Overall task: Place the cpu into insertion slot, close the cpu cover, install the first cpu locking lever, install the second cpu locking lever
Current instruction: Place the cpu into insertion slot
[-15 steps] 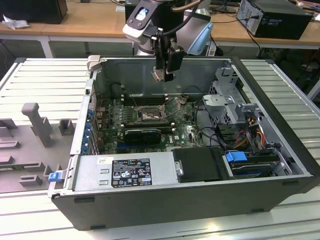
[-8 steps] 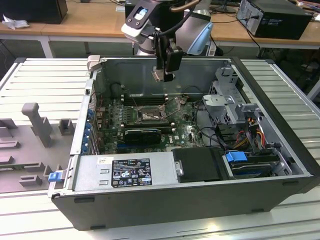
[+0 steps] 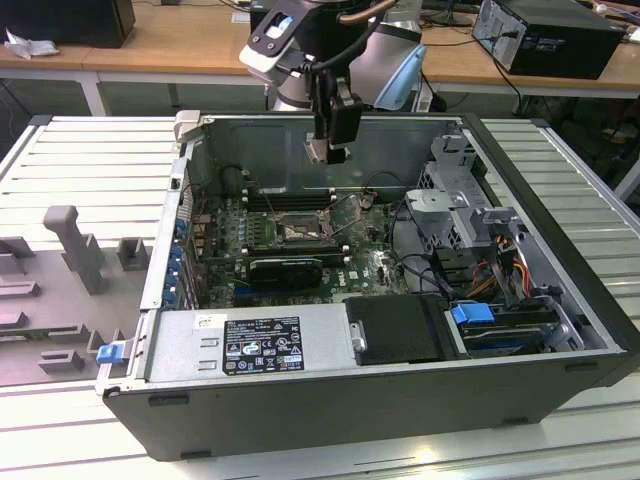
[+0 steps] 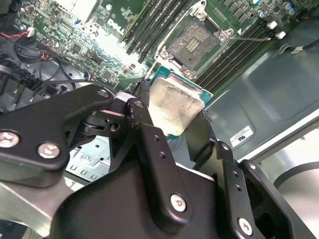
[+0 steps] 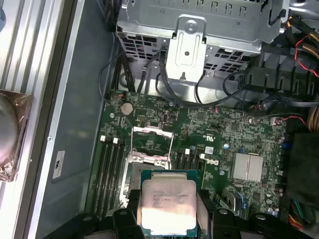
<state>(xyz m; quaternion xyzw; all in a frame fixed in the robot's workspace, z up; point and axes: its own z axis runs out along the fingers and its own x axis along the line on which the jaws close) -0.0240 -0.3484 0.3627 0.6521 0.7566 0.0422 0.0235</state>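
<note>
My gripper [image 3: 330, 148] hangs inside the open computer case, above the motherboard, shut on the cpu [image 4: 174, 107]. The chip is a pale silvery square held by its edges between the black fingers [image 4: 148, 130], and it also lies in the first wrist view as the cpu [image 5: 168, 206]. Below it the insertion slot [image 4: 195, 42] lies bare, a dark square with a metal rim [image 3: 300, 230]. The cpu cover [image 5: 152, 144], a thin silvery frame, stands swung open beside the slot. In the first wrist view the chip hides most of the slot.
A grey power supply [image 3: 250, 345] fills the case's near side. A metal drive cage [image 3: 450, 210] with cables stands on the exterior view's right. A black card [image 3: 285, 268] and the memory slots [image 4: 154, 25] flank the socket. Case walls [image 3: 400, 140] ring the board.
</note>
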